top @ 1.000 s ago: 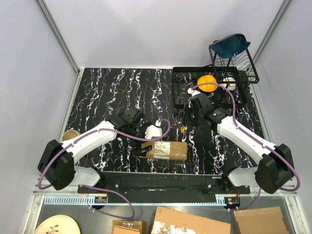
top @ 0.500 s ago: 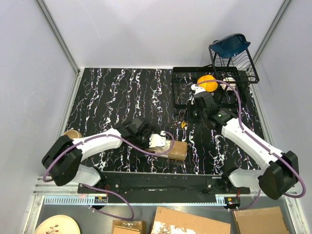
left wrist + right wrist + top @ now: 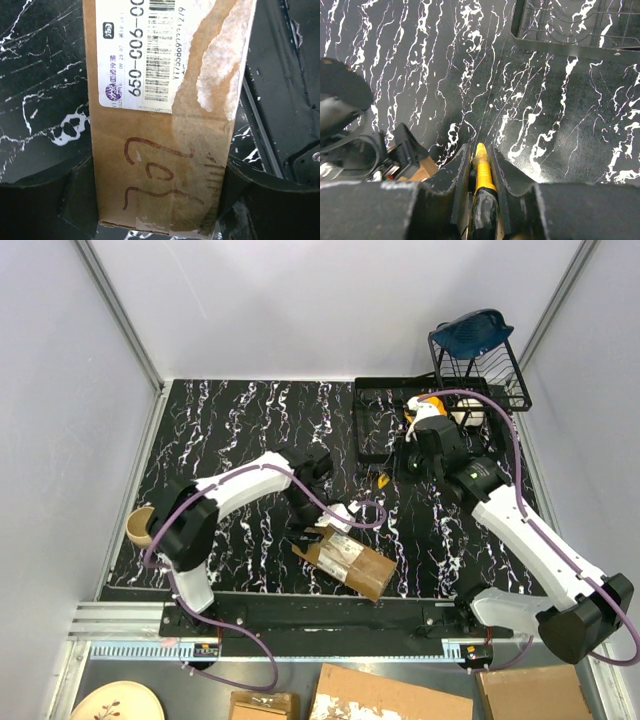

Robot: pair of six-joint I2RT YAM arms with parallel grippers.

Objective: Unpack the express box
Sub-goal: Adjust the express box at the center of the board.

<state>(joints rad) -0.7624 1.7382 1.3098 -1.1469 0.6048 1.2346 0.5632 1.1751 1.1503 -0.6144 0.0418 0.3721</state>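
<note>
The express box (image 3: 350,560), a brown carton with a white label and clear tape, lies at a slant near the table's front edge. My left gripper (image 3: 318,538) straddles its upper-left end. In the left wrist view the box (image 3: 160,100) fills the gap, and both fingers (image 3: 75,195) press on its sides. My right gripper (image 3: 397,470) hovers farther back, right of centre, shut on a yellow-and-black utility knife (image 3: 382,480). In the right wrist view the knife (image 3: 481,165) juts from the right gripper (image 3: 481,155) over the dark table, and a corner of the box (image 3: 422,172) shows at lower left.
A black dish rack tray (image 3: 372,425) lies at the back right, with a wire rack (image 3: 478,350) holding a blue thing behind it. A tan cup (image 3: 140,525) stands at the table's left edge. Torn cardboard pieces (image 3: 390,702) and a plate (image 3: 115,705) lie below the front rail.
My left gripper came down over the box's end and closed on it. The box turned from lying along the front edge to a slant. The right gripper drew back towards the rack with the knife.
</note>
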